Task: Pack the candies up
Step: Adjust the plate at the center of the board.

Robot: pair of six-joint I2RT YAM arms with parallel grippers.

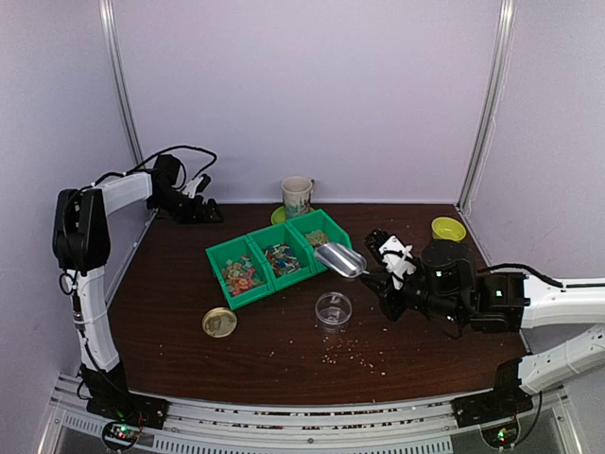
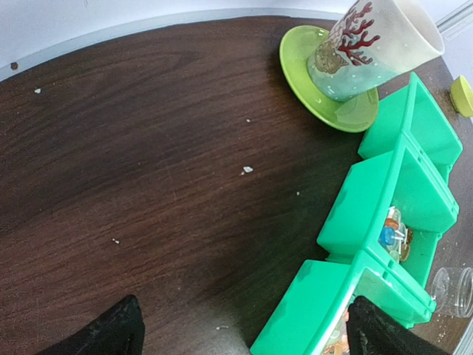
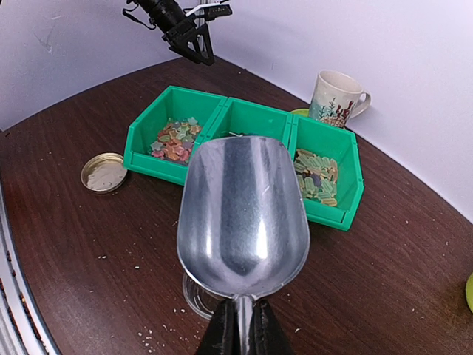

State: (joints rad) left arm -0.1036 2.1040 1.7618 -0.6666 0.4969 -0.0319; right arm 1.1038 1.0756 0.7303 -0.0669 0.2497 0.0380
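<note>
Three joined green bins point(image 1: 248, 248) hold the candies point(image 3: 173, 140): mixed orange and green pieces in the left bin, pale green ones point(image 3: 316, 176) in the right. An empty metal scoop point(image 3: 242, 211) hides most of the middle bin from my right wrist camera. My right gripper point(image 3: 240, 322) is shut on the scoop's handle, and the bowl hangs over the clear jar point(image 1: 334, 309), just short of the bins. My left gripper point(image 2: 244, 340) stands wide open and empty at the back left, beside the bins point(image 2: 384, 192), its fingers point(image 2: 118, 333) above bare table.
The tan jar lid point(image 1: 219, 323) lies front left of the bins. A patterned mug point(image 1: 297, 196) on a green saucer point(image 2: 318, 81) stands behind them. A small yellow-green dish point(image 1: 448, 228) sits at the right back. Crumbs point(image 1: 345, 350) lie scattered before the jar.
</note>
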